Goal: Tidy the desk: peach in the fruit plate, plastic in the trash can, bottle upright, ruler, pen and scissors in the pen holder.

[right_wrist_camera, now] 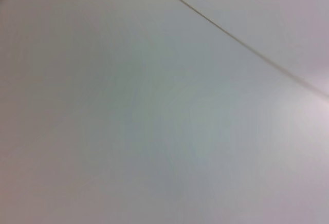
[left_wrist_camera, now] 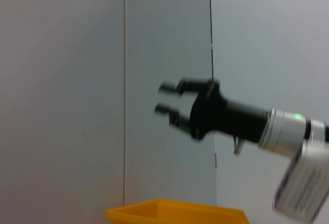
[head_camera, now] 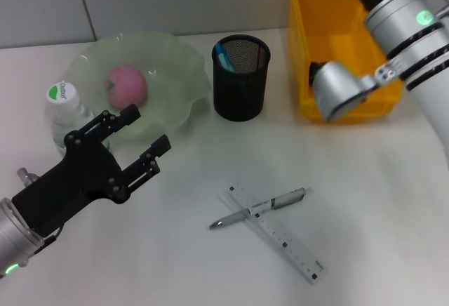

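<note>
Two things still lie loose on the table: the pen [head_camera: 258, 209] lies across the ruler [head_camera: 277, 232], touching it, well off to the right of my left gripper [head_camera: 142, 134] and nearer to me. My left gripper hangs above the table with its fingers [head_camera: 156, 148] spread and nothing between them. Just beyond it sits the plate [head_camera: 179, 60] with the peach [head_camera: 126, 85] inside, and the bottle [head_camera: 64, 113] stands upright beside the plate, close to my left gripper's outer side. The holder [head_camera: 240, 76] stands farther right, just past the plate's edge, with something blue in it. My right gripper [left_wrist_camera: 169, 103] is raised over the yellow bin [head_camera: 323, 39] at the far right; seen from my left wrist, its fingers stand apart and hold nothing.
</note>
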Tool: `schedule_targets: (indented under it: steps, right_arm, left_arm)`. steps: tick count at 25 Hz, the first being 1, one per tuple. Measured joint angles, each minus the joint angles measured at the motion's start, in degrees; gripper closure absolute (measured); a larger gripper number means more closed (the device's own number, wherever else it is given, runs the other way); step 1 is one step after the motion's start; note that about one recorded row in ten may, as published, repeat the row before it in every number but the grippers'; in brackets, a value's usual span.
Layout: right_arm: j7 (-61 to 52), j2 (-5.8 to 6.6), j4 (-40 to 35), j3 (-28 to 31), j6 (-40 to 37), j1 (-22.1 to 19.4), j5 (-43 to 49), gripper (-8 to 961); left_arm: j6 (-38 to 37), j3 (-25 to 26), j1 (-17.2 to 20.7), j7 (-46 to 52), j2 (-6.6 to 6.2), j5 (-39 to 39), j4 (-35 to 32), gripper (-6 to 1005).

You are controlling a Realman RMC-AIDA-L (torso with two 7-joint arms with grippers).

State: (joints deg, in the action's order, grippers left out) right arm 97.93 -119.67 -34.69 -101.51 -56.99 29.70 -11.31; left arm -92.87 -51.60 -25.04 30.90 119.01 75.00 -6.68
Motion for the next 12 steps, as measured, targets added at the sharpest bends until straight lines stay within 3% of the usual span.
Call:
schedule_targets:
  steps: [3,9,12]
  right_arm:
    - [-8.41,-0.09,-1.88,-0.82,-1.77,-0.44,-4.3,578]
    - [-42.62,-0.2,-4.01,-7.1,-2.98,-0.83,-20.65,577]
    - [-52.27,-0.21,-4.46,-7.61,-2.6,-1.15,-21.54,577]
  left_arm:
    - [0.09,0.01,0.03,0.01,0.06,-0.01,0.02,336]
    - [-3.1,-1.36,-0.35,0.59,0.17,0.41,2.26,334]
    - [-3.78,-2.12,-0.33,0.57,0.17,0.46,2.26,333]
